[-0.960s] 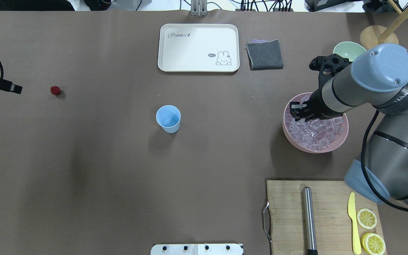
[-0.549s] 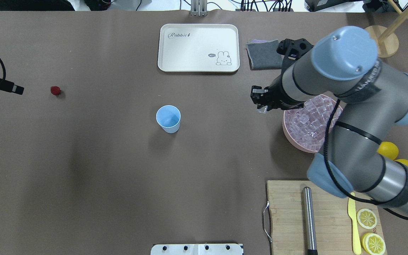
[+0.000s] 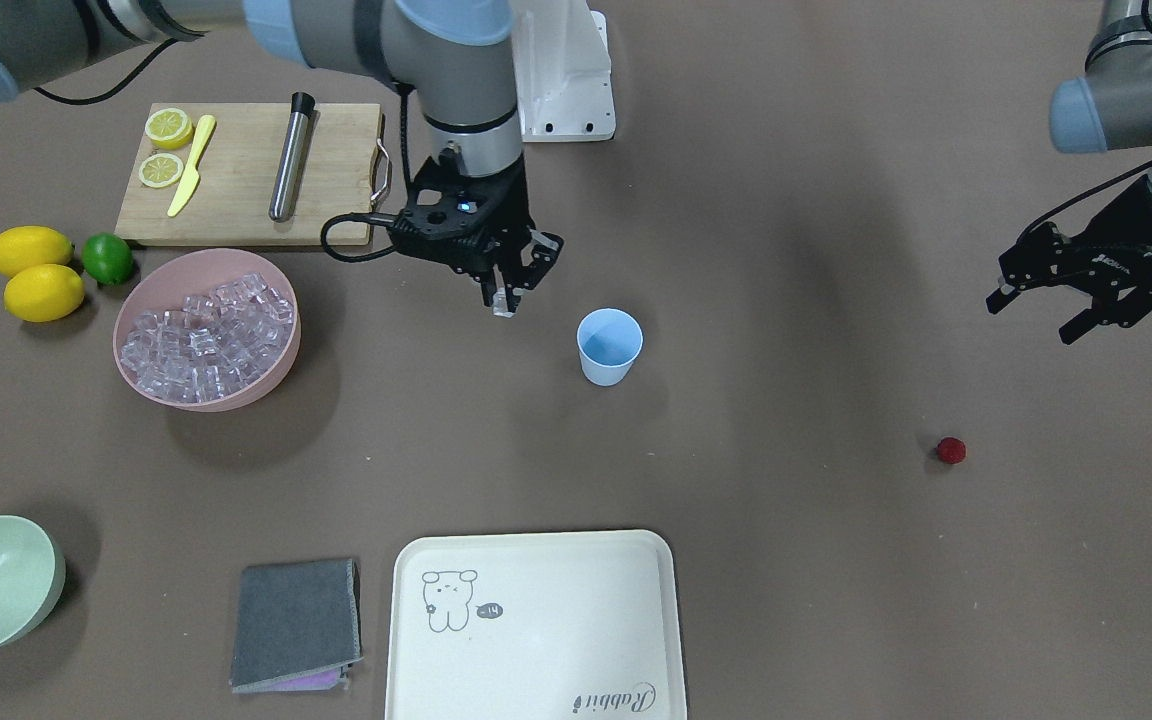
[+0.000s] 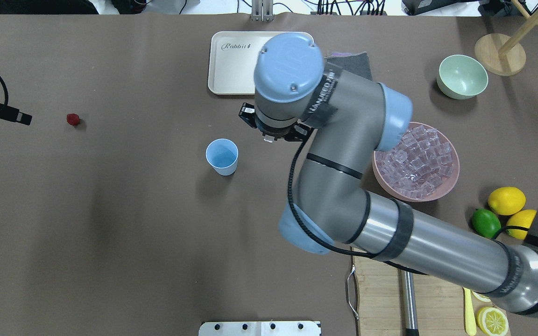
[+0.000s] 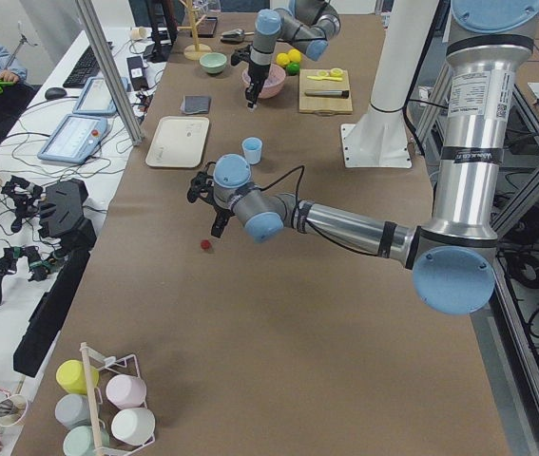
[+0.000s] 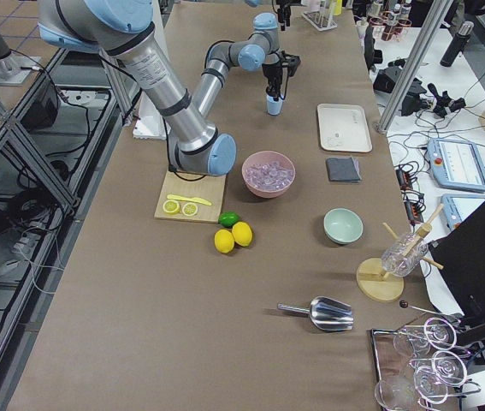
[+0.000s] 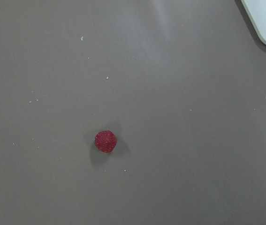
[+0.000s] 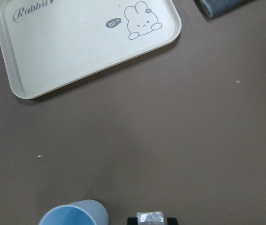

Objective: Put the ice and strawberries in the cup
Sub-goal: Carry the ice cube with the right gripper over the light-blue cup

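- My right gripper (image 3: 508, 292) is pinched closed on one ice cube (image 3: 504, 309), which I see at the fingertips, above the table (image 3: 796, 200).
- It hangs just beside the cup (image 3: 610, 346), on the side toward the pink bowl (image 3: 236, 398), and not over the cup's mouth. In the right wrist view the cup's rim sits just to one side of the cube.
- The cup stands upright in mid-table with bare surface on every side. The nearest edge is the tray (image 3: 536, 640), well apart on the side away from the robot.
- The rest of the ice (image 3: 204, 340) fills the pink bowl, whose rim lies near a corner of the cutting board (image 3: 236, 170).
- My left gripper (image 3: 1036, 315) hangs above the table with its jaws spread wide, holding nothing.
- The strawberry (image 3: 950, 450) lies alone on the table near the left gripper and well apart from the cup. My left wrist view shows open surface around it, with only the tray's corner at the frame's edge.
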You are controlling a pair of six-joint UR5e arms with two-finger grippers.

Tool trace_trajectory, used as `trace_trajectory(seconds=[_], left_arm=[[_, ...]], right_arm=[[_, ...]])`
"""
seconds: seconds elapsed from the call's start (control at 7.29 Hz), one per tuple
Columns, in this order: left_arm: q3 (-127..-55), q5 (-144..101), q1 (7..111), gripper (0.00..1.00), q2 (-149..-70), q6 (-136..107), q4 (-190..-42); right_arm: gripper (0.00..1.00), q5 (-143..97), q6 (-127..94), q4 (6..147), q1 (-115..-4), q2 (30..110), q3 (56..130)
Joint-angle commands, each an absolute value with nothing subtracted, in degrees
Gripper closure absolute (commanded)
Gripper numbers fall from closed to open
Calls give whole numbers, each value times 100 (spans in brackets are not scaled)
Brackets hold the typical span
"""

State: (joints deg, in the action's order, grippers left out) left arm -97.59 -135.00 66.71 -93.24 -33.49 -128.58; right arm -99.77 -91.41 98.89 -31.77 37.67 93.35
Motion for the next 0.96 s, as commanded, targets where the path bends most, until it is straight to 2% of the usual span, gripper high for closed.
trace_trajectory(seconds=[0.0,0.41,0.55,0.69,0.82], left_arm=[[-9747,-13500,6671,1,-9308,-3349,-12858],[-9738,-13500,6671,1,-9290,-3349,-12858],[-9738,-13500,6671,1,-9290,-3340,-12858],[-9738,-13500,6671,1,-9290,-3331,-12858],[-9738,-13500,6671,1,-9290,-3322,-12858]], right_arm=[[100,-9494,-9946,9251,-2936,3043,8118],[100,-9334,-9976,9062,-2682,2936,7927],[78,-9369,-9967,9062,-2628,2962,7963],[5,-9360,-9967,9079,-2611,3005,7980],[1,-9360,-9967,9105,-2610,3015,8076]])
